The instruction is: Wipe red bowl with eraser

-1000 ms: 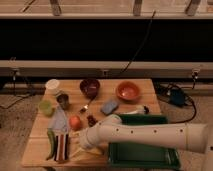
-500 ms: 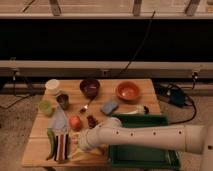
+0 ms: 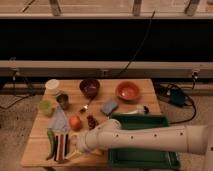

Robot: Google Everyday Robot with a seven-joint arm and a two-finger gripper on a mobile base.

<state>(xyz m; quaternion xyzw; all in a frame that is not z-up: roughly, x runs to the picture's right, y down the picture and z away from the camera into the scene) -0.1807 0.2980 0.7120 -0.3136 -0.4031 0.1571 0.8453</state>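
Note:
The red bowl stands at the back right of the wooden table. The eraser, a flat block with black, red and white stripes, lies at the front left next to a green chilli. My gripper is at the end of the white arm, which reaches in from the right. It is low over the table, right beside the eraser's right edge. I cannot see whether it touches the eraser.
A green tray sits front right under the arm. Also here: a blue sponge, a pale blue cloth, an orange fruit, a dark bowl, a white cup, a green cup, a dark cup and a spoon.
My gripper has moved slightly left, closer to the eraser. The objects on the table have not moved.

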